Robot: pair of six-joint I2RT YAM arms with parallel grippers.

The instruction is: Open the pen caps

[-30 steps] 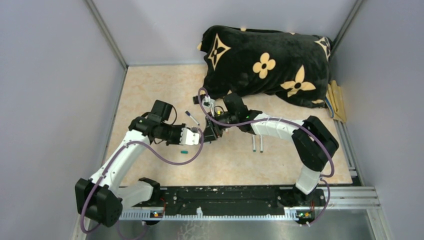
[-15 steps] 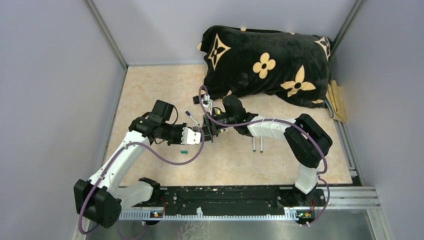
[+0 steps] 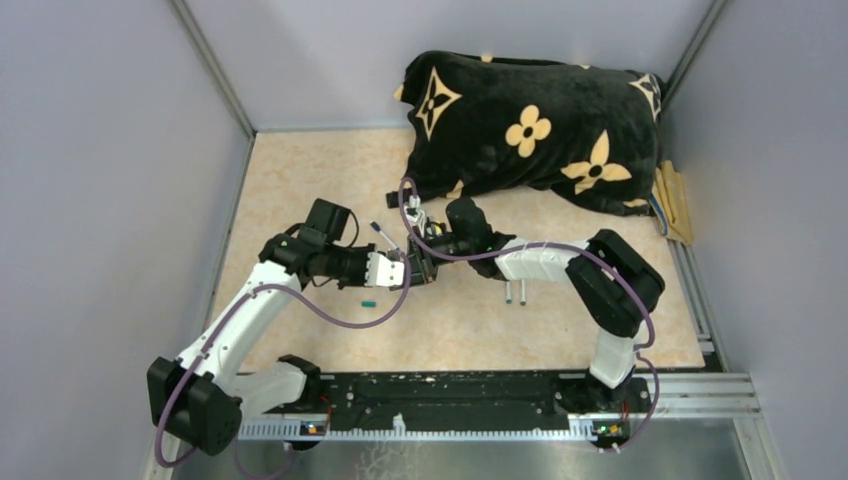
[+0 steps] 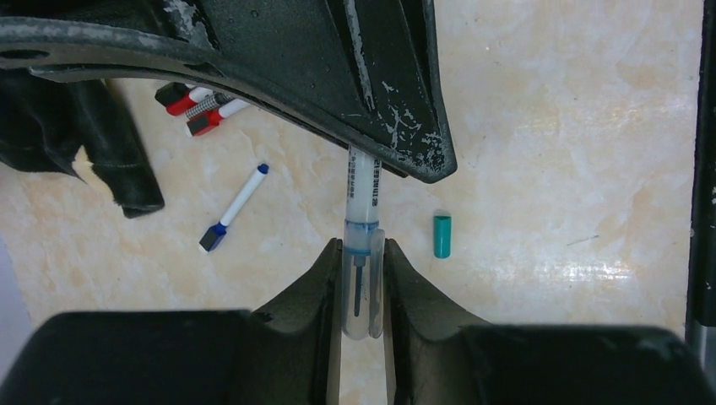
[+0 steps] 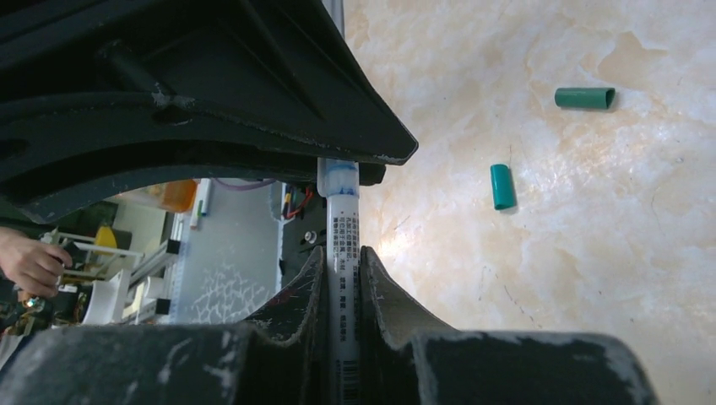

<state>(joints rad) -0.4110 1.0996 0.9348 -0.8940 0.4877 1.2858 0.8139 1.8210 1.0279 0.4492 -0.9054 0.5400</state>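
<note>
Your left pincer (image 4: 363,253) is clamped on the clear cap (image 4: 364,304) of a white pen (image 4: 363,187), with the cap over the tip. Your right pincer (image 5: 341,263) grips that pen's barrel. A loose teal cap (image 4: 442,235) lies nearby on the worktop (image 4: 557,126).

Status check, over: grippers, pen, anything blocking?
Left gripper shut on cap. Right gripper shut on pen. Cap not yet off. Loose teal cap lies aside, not in the way.
</note>
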